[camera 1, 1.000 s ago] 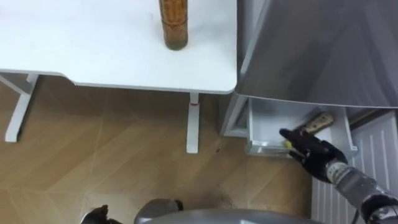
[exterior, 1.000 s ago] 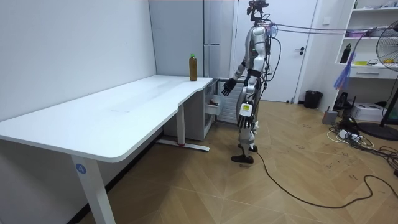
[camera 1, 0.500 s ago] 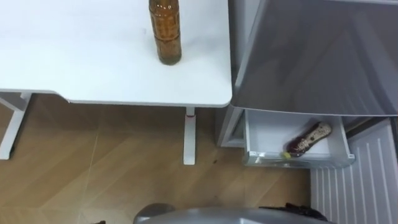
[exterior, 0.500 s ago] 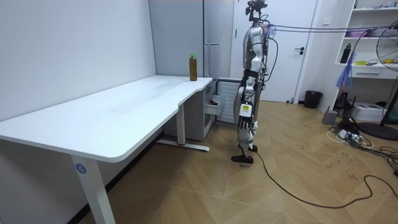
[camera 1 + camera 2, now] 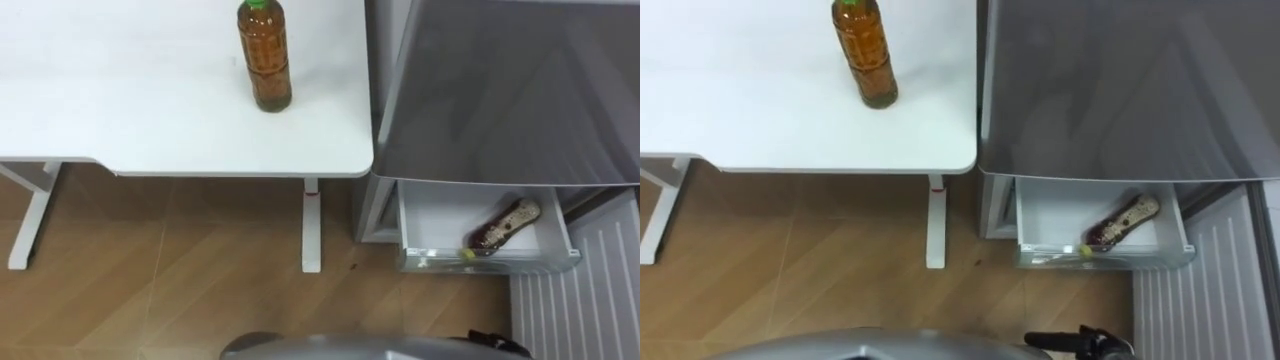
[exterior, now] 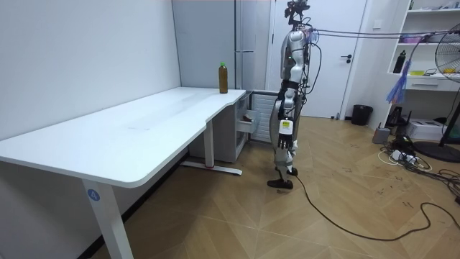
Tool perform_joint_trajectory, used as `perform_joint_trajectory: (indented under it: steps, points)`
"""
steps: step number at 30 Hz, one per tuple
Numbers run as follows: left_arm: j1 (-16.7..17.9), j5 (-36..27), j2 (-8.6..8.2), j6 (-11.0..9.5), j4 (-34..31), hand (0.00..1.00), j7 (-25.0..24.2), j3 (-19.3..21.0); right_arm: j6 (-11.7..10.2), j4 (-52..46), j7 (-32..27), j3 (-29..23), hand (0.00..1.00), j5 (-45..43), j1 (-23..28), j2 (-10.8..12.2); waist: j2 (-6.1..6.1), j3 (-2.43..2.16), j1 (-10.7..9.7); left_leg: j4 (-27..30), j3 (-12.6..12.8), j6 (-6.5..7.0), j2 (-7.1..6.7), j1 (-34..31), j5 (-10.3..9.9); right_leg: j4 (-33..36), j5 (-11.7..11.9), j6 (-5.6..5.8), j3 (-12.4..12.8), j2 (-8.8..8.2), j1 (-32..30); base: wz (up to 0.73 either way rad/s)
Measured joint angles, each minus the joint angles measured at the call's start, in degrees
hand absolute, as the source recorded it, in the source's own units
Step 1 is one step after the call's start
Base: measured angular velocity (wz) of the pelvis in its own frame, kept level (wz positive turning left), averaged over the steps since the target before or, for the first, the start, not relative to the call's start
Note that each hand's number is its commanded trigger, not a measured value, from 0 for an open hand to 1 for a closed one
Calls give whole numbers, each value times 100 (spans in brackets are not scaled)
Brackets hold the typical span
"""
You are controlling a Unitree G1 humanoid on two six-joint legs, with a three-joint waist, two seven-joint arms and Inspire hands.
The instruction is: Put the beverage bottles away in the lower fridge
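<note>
Position of robot: in the room view it stands upright on the wooden floor (image 5: 180,260), upper middle of the frame, just beside the fridge (image 5: 500,90) and at the far end of the white table (image 5: 150,100).

Eye views, looking down: the table occupies the upper left of the frame; the grey fridge body occupies the upper right, just beside the table's edge; the lower drawer (image 5: 430,215) is pulled out below the grey body, right of centre; the ribbed white inside of the open fridge door (image 5: 580,300) lies at the lower right.

Drinks: the standing bottle (image 5: 265,58), amber liquid with a green cap, is upright on the table at the top centre of the frame, near the edge that faces the fridge; the lying bottle (image 5: 507,223), dark red contents with a pale label, rests on its side inside the drawer, set on a diagonal with one end at the drawer's front wall and the other toward its back right corner.

Hands: the right hand (image 5: 1080,343) shows as a dark shape at the bottom edge, right of centre, below the drawer and well apart from both bottles; it holds nothing visible; it is open. The left hand (image 6: 280,104) hangs at the robot's side in the room view; its state cannot be told there.
</note>
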Motion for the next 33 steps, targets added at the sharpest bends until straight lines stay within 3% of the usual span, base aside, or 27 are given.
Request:
perform_joint_trajectory:
  steps: [5, 7, 12, 13, 17, 22, 27, 30, 33]
  points:
    - [-80, -758, -8, -141, -2, 0, 288, 144, 1, -1, -34, 1, 0, -1, 16, 16, -36, 47, -7, 28, 8, 0, -2, 102, -30, -8, -6, -5, 102, 6, 114, -1]
    - [-94, -1038, -10, -166, -34, 0, 361, 399, 5, -2, -25, -65, 0, -3, 30, 15, -39, 51, -15, 26, 0, 4, -4, 145, -53, 4, -54, -4, 148, 4, 128, -4]
    - [-98, -2698, -3, -259, -70, 0, 866, 840, 34, 6, -39, -198, 0, 25, 84, 17, 0, 44, -14, 12, 2, 6, -12, 212, -58, 4, -56, -1, 181, 16, 184, -1]
    - [-109, -3151, -20, -271, -81, 0, 990, 1032, 49, -6, -41, -218, 0, 36, 99, 18, 40, 23, -5, 3, 0, 5, -12, 228, -60, 3, -56, -1, 179, 17, 199, 0]
    - [-53, -4489, -78, -425, -323, 0, 1433, 1737, 53, -33, -67, -345, 0, -112, 122, 19, 36, 25, 16, -51, 75, -2, -1, 308, -63, 11, -54, -4, 208, 21, 245, -3]
    - [-54, -5405, -83, -740, -1003, 0, 2035, 1959, 21, -202, -151, -455, 0, -292, 165, 18, 45, 18, 19, -112, 92, -2, -2, 355, -63, 26, -54, -3, 220, 14, 226, -7]
    - [-115, -5533, -94, -1073, -1977, 0, 2620, 1959, -23, -341, -283, -453, 0, -544, 216, 28, 55, -10, 22, -122, 138, -1, 1, 352, -66, 38, -54, -3, 258, 14, 196, -4]
    - [-142, -5204, -89, -1364, -2590, 0, 2865, 1812, -130, -346, -302, -451, 0, -736, 206, 26, 53, -10, 13, -120, 131, 1, 2, 334, -68, 47, -52, -3, 259, 17, 190, 0]
    - [-156, -4978, -100, -1429, -3398, 0, 3253, 1737, -214, -474, -292, -442, 0, -763, 299, 34, 50, -12, -7, -111, 125, 2, 4, 288, -69, 86, -53, -3, 228, 19, 165, 5]
